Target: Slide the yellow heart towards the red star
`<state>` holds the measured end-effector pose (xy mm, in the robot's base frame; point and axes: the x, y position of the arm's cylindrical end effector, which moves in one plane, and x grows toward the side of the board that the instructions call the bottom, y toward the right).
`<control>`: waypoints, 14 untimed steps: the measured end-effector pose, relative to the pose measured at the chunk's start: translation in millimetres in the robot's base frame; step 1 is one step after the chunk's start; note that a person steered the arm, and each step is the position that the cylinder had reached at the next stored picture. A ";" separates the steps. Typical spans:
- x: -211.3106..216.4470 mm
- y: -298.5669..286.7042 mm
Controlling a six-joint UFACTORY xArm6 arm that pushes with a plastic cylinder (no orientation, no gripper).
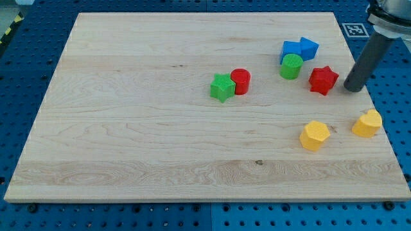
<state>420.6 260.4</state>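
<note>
The yellow heart point(367, 123) lies near the board's right edge, low in the view. The red star point(323, 79) lies up and to the left of it. My tip point(352, 88) rests on the board just to the right of the red star and above the yellow heart, touching neither.
A yellow hexagon point(314, 135) lies left of the heart. A green cylinder point(291, 66) and two blue blocks point(299, 49) sit up-left of the star. A green star point(222, 87) and red cylinder point(241, 81) sit mid-board. The board's right edge point(385, 122) is close to the heart.
</note>
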 end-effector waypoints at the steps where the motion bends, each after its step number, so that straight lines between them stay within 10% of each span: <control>1: 0.0 -11.0; 6: 30.0 52.0; 9: 167.3 51.9; 14: 125.0 31.6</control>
<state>545.6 291.9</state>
